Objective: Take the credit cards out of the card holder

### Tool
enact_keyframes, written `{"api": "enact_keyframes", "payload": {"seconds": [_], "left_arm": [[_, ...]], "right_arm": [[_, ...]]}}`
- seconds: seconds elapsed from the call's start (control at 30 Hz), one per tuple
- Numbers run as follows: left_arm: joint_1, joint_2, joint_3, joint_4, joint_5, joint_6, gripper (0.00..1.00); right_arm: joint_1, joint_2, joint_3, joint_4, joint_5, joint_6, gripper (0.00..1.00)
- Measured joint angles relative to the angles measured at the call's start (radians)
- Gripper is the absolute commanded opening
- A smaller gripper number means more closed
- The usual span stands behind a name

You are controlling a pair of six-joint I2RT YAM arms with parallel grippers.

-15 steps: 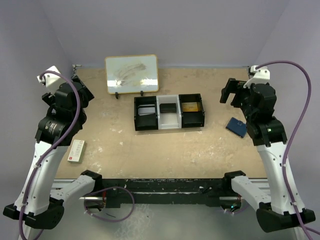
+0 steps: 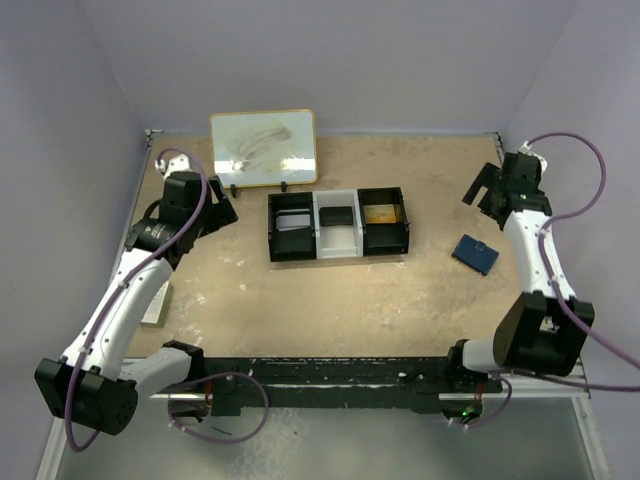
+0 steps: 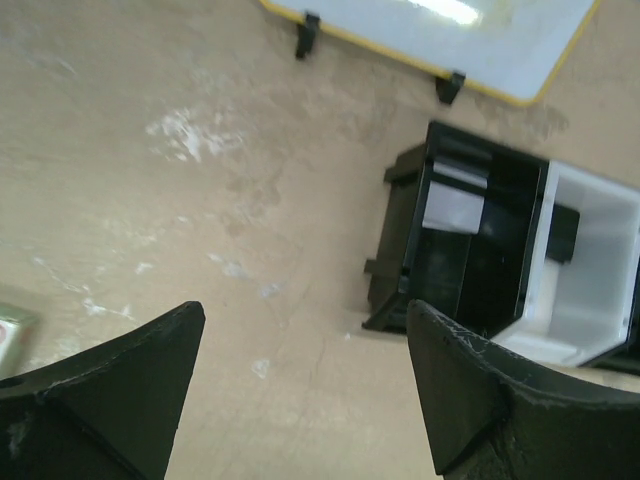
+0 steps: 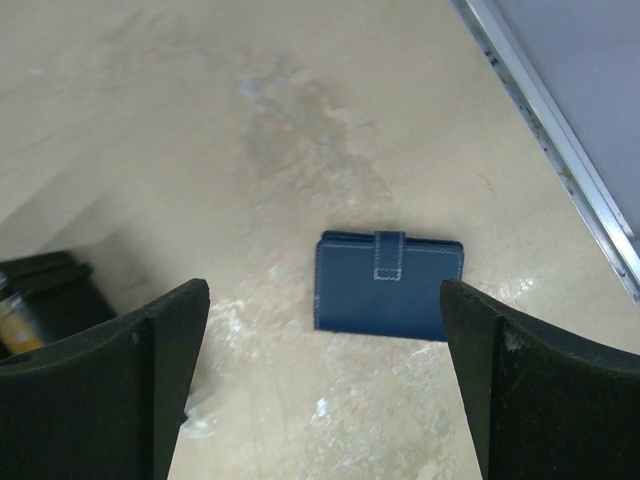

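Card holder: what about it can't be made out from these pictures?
- Cards inside: right wrist view, the card holder lies folded shut, so its own cover hides them.
- Its lower right corner: right wrist view, behind a finger of the right pincer.

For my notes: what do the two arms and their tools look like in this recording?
The arms match: the left arm and right arm have white link shells, black joint housings and black bases. A purple cable loops along each. The left tool and right tool have matte black, wedge-shaped fingers, slightly scuffed at the edges.
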Motion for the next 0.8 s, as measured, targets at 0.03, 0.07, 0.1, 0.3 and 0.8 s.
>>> {"api": "enact_keyframes", "payload": {"seconds": [0.03,0.07,0.1,0.3,0.8], "left_arm": [[0.001,0.008,-0.027,0.010,0.040,-0.005,0.80],[0.003,0.014,-0.050,0.017,0.080,-0.008,0.80],[0.003,0.016,-0.072,0.024,0.115,-0.011,0.80],[0.010,0.006,-0.146,0.061,0.274,-0.023,0.80],[0.016,-0.140,-0.170,0.148,0.418,-0.032,0.79]], "right_arm": [[-0.021,0.038,0.000,0.003,0.010,0.010,1.00],[-0.041,0.075,0.001,0.010,0.014,0.017,1.00],[-0.058,0.111,0.000,0.016,0.017,0.023,1.00],[-0.124,0.325,0.026,0.050,0.035,0.039,1.00],[-0.145,0.432,-0.136,0.291,-0.086,0.026,0.70]]}}
